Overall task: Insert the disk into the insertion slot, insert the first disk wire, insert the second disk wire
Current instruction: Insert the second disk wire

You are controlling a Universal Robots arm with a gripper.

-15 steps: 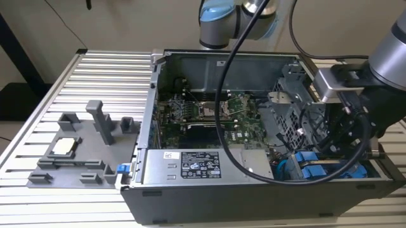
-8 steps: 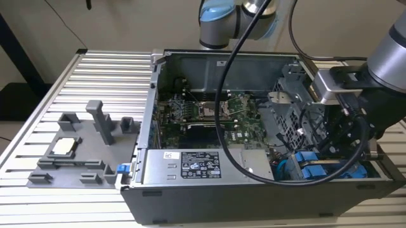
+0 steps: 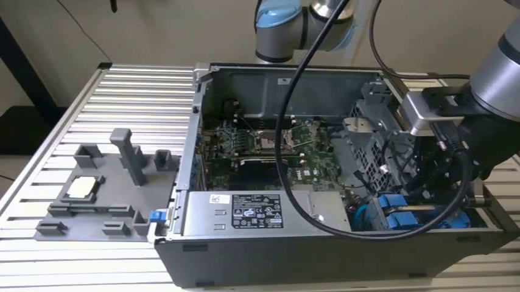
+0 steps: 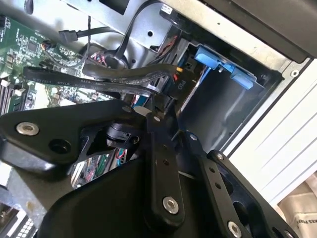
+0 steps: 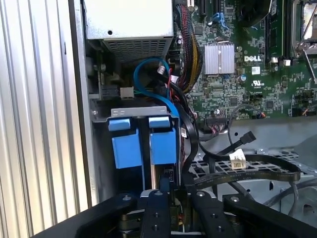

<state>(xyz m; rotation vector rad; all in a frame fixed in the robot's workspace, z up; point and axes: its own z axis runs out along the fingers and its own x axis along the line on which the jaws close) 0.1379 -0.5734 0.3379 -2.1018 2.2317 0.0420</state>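
A ribbed aluminium worktop is carrying an open computer case toward the exterior view's right and a grey fixture tray toward the exterior view's left edge. Nearest the front edge of the worktop, the case's dark front wall is facing the exterior camera, with the labelled power supply sitting just behind it. At the case's front corner on the exterior view's right, the blue end tabs of the disk are showing; the disk is sitting down in the insertion slot of the grey drive cage, two blue tabs side by side in the first wrist view (the drive's metal body is hidden).

The gripper is hanging right over that corner, and its fingers are pinched together on a black connector at the end of a flat black cable, close beside the blue frame.

Farther back, the green motherboard is lying on the case floor, and the arm's pale blue joint is rising beyond the rear wall.
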